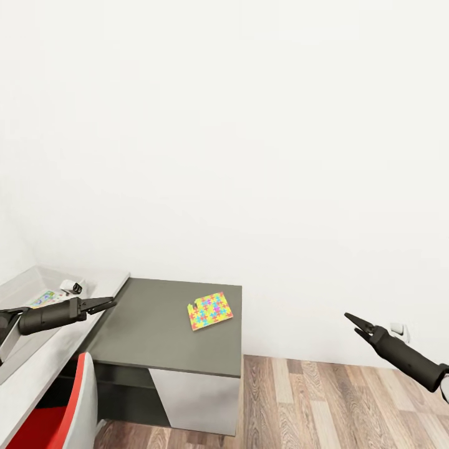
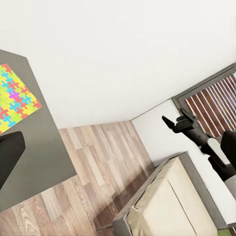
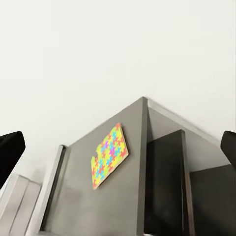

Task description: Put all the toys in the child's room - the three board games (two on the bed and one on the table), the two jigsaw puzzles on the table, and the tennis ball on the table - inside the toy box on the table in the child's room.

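Note:
A jigsaw puzzle [image 1: 211, 310] of yellow, blue, red and green pieces lies flat on a dark grey cabinet top [image 1: 156, 330]. It also appears in the wrist views as the jigsaw puzzle [image 2: 14, 98] and the jigsaw puzzle [image 3: 109, 156]. At the far left the pale grey toy box [image 1: 93, 276] sits on the pale table [image 1: 37, 386]. Something colourful [image 1: 43, 299] lies inside it. My left gripper [image 1: 107, 305] hovers open over the box's near edge, left of the puzzle. My right gripper [image 1: 351, 321] hangs open above the floor, well right of the cabinet.
A red and white chair [image 1: 53, 421] stands at the bottom left, against the table. Brown wood-plank floor [image 1: 337, 405] stretches right of the cabinet. A white wall lies straight ahead. The cream bed [image 2: 172, 201] is visible in the left wrist view.

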### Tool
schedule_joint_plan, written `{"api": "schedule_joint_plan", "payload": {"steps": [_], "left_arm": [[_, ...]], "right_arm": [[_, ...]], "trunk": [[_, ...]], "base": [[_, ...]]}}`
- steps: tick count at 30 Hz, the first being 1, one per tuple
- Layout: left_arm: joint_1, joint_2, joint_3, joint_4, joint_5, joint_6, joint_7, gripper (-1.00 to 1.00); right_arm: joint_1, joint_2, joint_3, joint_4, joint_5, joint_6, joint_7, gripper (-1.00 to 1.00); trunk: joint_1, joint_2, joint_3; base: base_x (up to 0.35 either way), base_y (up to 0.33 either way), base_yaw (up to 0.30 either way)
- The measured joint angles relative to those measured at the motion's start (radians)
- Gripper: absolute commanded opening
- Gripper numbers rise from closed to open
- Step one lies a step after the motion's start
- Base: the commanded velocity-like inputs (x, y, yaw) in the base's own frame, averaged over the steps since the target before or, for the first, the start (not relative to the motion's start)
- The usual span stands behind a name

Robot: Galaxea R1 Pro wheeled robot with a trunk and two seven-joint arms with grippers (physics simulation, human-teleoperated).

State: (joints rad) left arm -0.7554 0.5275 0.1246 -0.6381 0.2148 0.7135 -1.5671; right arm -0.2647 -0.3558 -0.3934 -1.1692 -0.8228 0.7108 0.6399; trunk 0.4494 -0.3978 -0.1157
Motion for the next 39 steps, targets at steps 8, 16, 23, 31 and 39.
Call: {"api": "schedule_joint_plan", "payload": {"steps": [8, 16, 23, 31, 39], "left_arm": [[0.000, -0.001, 0.000, 0.000, 0.000, 0.000, 0.000, 1.00], [0.000, -0.009, -0.001, 0.000, -0.001, 0.003, 0.000, 1.00], [0.000, -0.011, -0.001, -0.002, -0.002, 0.004, 0.000, 1.00], [-0.013, -0.107, -0.007, -0.021, -0.009, 0.028, 0.285, 1.00], [-0.069, -0.312, -0.011, -0.086, -0.002, 0.138, 0.892, 1.00]], "right_arm": [[-0.018, 0.001, 0.009, 0.060, -0.003, 0.011, -0.234, 1.00], [-0.105, 0.018, 0.162, 0.102, -0.004, 0.022, -0.703, 1.00], [-0.199, 0.069, 0.269, 0.202, 0.001, 0.030, -0.873, 1.00], [-0.275, 0.090, 0.397, 0.304, 0.007, 0.045, -0.929, 1.00], [-0.287, 0.092, 0.435, 0.317, 0.007, 0.048, -0.927, 1.00]], "trunk": [[0.000, 0.000, 0.000], [0.000, 0.000, 0.000], [0.000, 0.000, 0.000], [0.000, 0.000, 0.000], [0.000, 0.000, 0.000]], "base": [[0.000, 0.000, 0.000], [0.000, 0.000, 0.000], [0.000, 0.000, 0.000], [0.000, 0.000, 0.000], [0.000, 0.000, 0.000]]}}
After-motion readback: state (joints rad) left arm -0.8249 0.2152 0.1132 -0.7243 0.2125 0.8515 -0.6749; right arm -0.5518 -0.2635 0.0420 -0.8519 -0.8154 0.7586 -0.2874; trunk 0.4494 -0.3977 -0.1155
